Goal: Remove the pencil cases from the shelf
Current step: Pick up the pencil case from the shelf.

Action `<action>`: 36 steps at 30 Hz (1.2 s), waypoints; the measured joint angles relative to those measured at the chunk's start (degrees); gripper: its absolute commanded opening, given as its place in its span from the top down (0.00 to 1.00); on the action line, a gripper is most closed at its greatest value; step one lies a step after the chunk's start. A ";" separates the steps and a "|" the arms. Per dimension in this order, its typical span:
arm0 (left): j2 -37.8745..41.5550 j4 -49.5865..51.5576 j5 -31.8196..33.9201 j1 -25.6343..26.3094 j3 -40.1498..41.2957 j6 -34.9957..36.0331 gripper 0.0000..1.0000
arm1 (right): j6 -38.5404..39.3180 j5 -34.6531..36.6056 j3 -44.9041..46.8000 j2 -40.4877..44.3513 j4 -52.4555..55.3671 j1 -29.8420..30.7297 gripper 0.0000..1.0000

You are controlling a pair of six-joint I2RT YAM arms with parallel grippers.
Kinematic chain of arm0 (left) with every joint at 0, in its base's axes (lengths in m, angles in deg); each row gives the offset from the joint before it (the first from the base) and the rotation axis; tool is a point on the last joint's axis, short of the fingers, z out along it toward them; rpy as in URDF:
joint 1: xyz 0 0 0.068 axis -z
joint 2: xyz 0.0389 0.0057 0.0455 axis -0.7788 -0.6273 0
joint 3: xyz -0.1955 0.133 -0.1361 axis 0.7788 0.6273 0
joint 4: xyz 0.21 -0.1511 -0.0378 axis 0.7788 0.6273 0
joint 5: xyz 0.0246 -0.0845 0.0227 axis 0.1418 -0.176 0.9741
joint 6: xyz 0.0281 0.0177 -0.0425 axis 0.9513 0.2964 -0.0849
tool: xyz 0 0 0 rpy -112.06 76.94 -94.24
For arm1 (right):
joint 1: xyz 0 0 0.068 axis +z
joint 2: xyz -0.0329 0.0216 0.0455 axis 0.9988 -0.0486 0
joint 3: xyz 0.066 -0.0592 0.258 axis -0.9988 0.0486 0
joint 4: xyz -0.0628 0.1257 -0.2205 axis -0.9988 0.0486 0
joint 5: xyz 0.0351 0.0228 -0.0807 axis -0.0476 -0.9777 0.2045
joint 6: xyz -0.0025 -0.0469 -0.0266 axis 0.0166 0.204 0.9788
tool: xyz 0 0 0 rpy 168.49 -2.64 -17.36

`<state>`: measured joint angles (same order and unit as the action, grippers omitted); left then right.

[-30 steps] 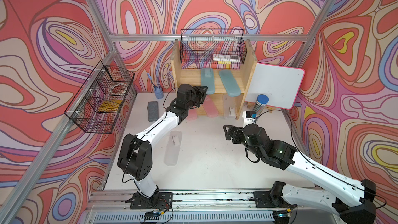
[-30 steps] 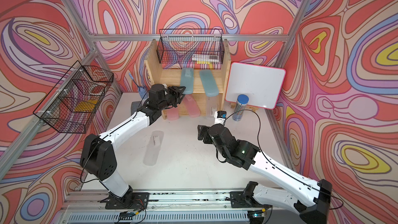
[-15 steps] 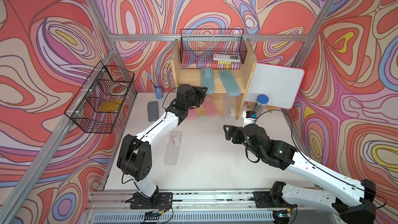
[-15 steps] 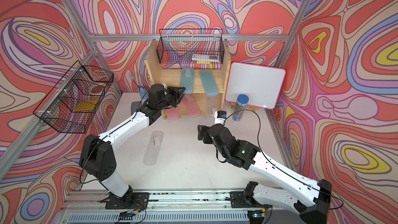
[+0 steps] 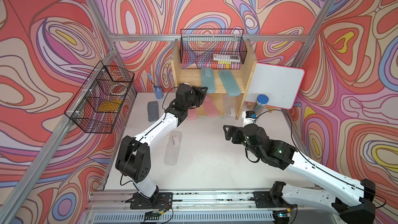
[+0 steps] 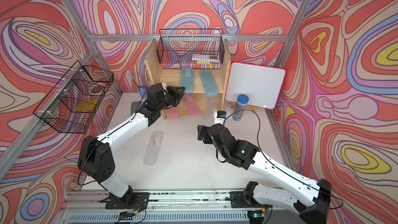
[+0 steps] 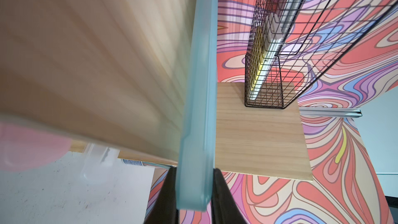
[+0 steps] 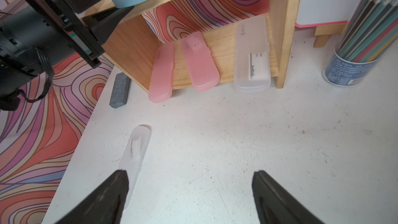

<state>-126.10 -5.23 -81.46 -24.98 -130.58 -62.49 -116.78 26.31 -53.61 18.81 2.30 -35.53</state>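
Observation:
The pine shelf (image 5: 251, 78) stands at the back. Two teal pencil cases lie on its upper board, the left one (image 5: 207, 78) and the right one (image 5: 229, 85). My left gripper (image 5: 204, 90) is shut on the front end of the left teal case (image 7: 200, 82), one finger on each flat face. Two pink cases (image 8: 161, 72) (image 8: 200, 61) and a frosted clear case (image 8: 252, 57) rest on the lower board. Another clear case (image 5: 173, 149) lies on the table. My right gripper (image 8: 190, 179) hangs open over the table, holding nothing.
A black wire basket (image 5: 212, 48) sits atop the shelf and another (image 5: 101, 100) hangs on the left wall. A whiteboard (image 5: 275, 87) and a blue-capped pencil tube (image 5: 260, 104) stand right of the shelf. A grey eraser block (image 5: 152, 110) and a blue cup (image 5: 158, 92) are at its left.
My left gripper's jaws have closed onto the end of the left teal case. Both arms have otherwise stayed in place.

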 measured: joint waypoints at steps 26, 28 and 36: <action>29.00 -6.99 -14.73 -5.01 25.64 1.16 1.00 | -9.68 -25.40 -9.99 -6.80 -16.68 -4.92 0.10; 31.54 -7.58 -16.26 -5.68 26.73 0.94 1.00 | -12.15 -27.06 -9.99 -7.74 -19.71 -5.29 0.11; 37.44 -13.11 -21.73 -6.03 30.49 -1.22 1.00 | -19.91 -31.36 -12.31 -13.38 -28.70 -5.68 0.15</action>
<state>-88.66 -18.35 -103.18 -31.01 -100.08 -63.71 -136.70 -5.05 -65.91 5.44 -26.40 -41.21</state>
